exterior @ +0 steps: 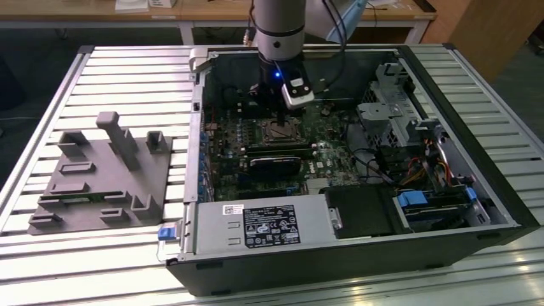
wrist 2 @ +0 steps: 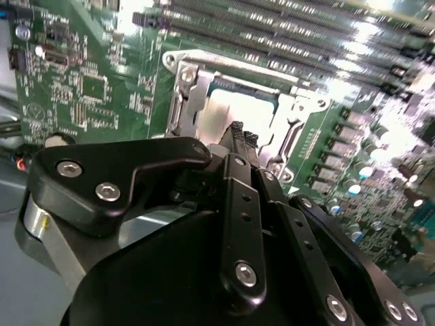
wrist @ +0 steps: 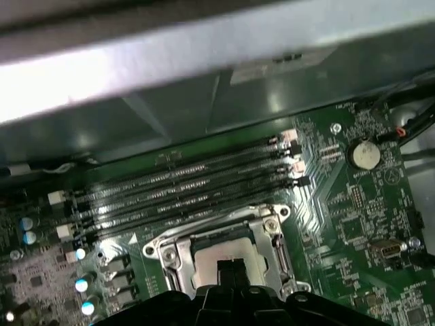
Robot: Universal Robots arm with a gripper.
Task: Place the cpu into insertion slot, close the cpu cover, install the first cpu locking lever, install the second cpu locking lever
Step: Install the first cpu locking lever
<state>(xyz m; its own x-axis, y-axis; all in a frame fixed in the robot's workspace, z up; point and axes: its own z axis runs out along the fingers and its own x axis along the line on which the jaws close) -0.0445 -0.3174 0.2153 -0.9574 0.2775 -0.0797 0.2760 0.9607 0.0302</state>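
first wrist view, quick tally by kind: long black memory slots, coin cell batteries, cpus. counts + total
memory slots: 4
coin cell battery: 1
cpu: 1
total: 6

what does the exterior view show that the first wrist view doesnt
Exterior view alone: the grey fixture block on the slatted table, the arm, the whole computer case and its power supply. First wrist view alone: a coin battery on the board. Both: the insertion slot, with the gripper just above it, and the memory slots.
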